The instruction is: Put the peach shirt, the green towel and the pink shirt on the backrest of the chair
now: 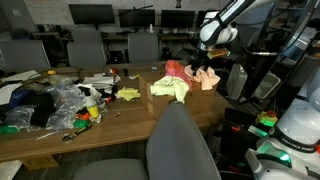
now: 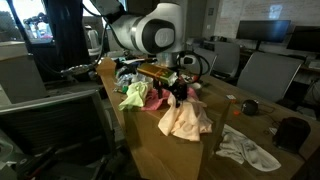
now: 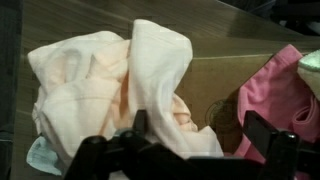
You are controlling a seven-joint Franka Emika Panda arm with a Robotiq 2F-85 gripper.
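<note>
Chair (image 1: 185, 140) first: the big grey one, its rounded backrest filling the near foreground in an exterior view, well apart from all three cloths. They are all down on the cardboard box on the wooden bench (image 1: 130, 118) (a proper jumble at the end away from my arm (image 1: 235, 15), with clear plastic bags (image 1: 62, 98) and bits of colour).

Pink shirt (image 1: 177, 68) next. It's bunched in a rose heap on the box, and in the wrist view it shows at the side edge (image 3: 275, 95), with a strip of brown cardboard between it and the peach one.

Peach shirt (image 3: 110, 85) is right under my camera now, crumpled in soft pale folds with one long ridge running up the middle. In both exterior views it sits near the box edge (image 1: 207, 80) (image 2: 186, 120), directly below the tool.

Green towel (image 1: 170, 88) is a pale yellow-green bundle just beside the pink shirt, on the side away from the peach one. Those two touch.

Jaws last: spread wide, with nothing between them. The two dark fingers (image 3: 140, 128) stand well apart over the peach shirt, hanging close above it, and I can't say from here whether the tips meet the cloth.
</note>
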